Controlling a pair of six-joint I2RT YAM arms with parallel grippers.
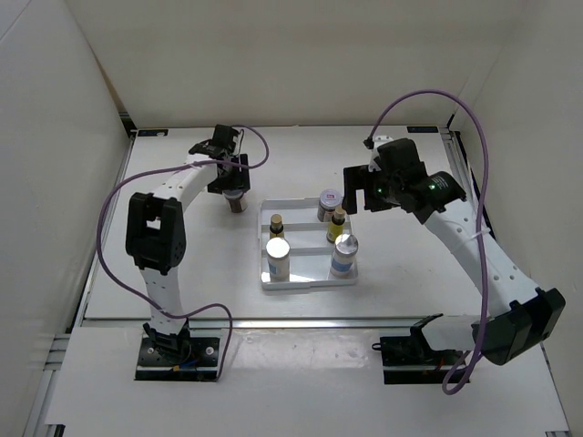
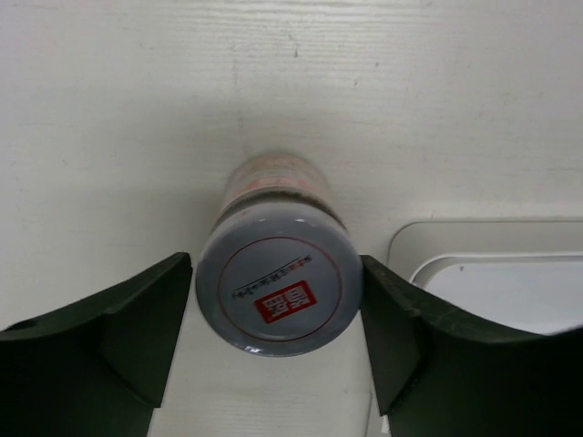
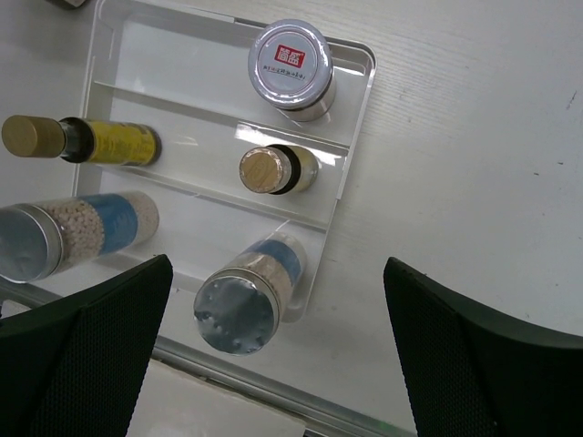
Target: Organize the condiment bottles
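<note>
One jar (image 2: 278, 296) shows a red square seal, characters illegible.

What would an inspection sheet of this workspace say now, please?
Surface: white table, holding a flat white rectangular tray.
Job's things: five stand in the tray: squat jar with red-marked white lid, two slim yellow bottles, two silver-topped white shakers; second squat jar outside, left of tray.
Clutter: nothing seen.
Grippers: left gripper straddles the outside jar, grip unclear; right gripper open, empty, above tray.
Cables: purple cables loop off both arms.
Surroundings: white walls.
</note>
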